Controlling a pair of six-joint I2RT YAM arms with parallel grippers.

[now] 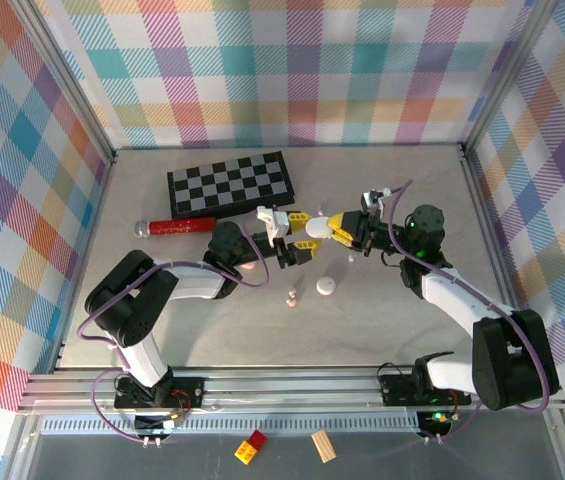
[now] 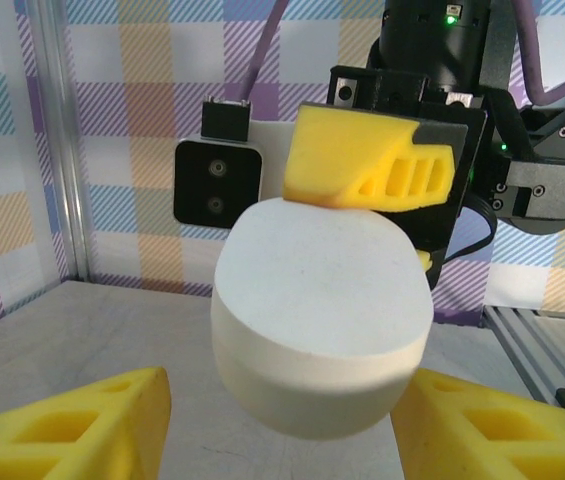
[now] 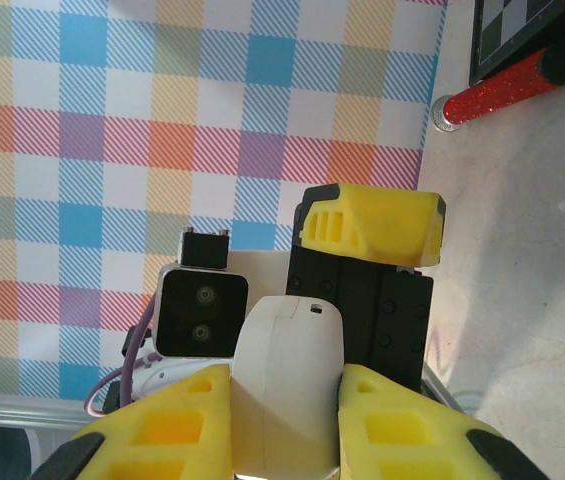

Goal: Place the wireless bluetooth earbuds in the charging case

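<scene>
Nearest me, outside the front rail, lie a red brick (image 1: 256, 439), a yellow brick (image 1: 245, 456) and a wooden block (image 1: 322, 446).

Past the arm bases, two pale pink earbuds (image 1: 290, 297) lie loose and close together on the grey tabletop (image 1: 162, 320). A white rounded piece (image 1: 326, 286) sits just beside them, to their right.

Farther in, both arms meet over the middle of the tabletop around the white, pebble-shaped charging case (image 1: 315, 228), which is held up off the surface.

The right pincer (image 1: 334, 228) is clamped on the case. In its own wrist view its two yellow fingers (image 3: 167, 430) press against either side of the white shell (image 3: 287, 350). The left wrist view shows one of those fingers lying across the top of the case (image 2: 322, 320).

The left pincer (image 1: 297, 232) faces it from the other side with its jaws spread apart. Its yellow fingers (image 2: 72, 430) flank the case low down, and a gap is visible on one side.

The earbuds are well apart from the case, nearer to me.

Behind the pincers, a red glittery stick (image 1: 177, 226) lies just in front of a folded chessboard (image 1: 230, 183), near the checked back wall.
</scene>
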